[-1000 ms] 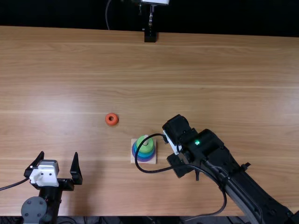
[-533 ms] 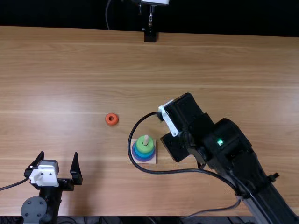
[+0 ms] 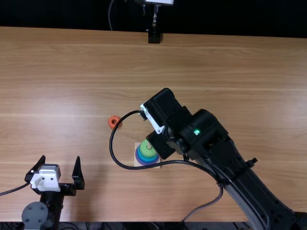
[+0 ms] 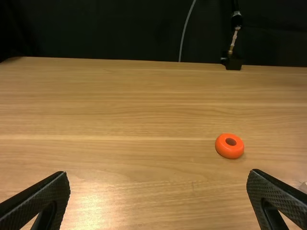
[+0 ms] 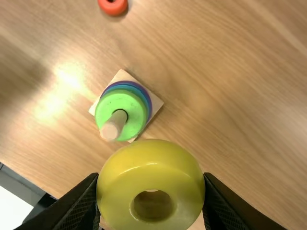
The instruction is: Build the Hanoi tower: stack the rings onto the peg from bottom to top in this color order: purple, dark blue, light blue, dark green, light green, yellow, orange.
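R gripper (image 3: 165, 117) nr ctr of frame in top view, fingers pinching yellow ring (image 5: 153, 167) by its sides (hole faces cam in R wrist view). Stack slightly below ctr of top view: purple ring (image 5: 147, 96) low, blue layer (image 5: 130, 88) above, light green ring (image 5: 136, 112) uppermost, all round peg (image 5: 111, 128) on square base (image 5: 122, 75). Orange ring (image 3: 113, 122) flat on tabletop (image 3: 86, 62), left of ctr. L gripper (image 3: 60, 158), lower left of frame, fingers spread wide
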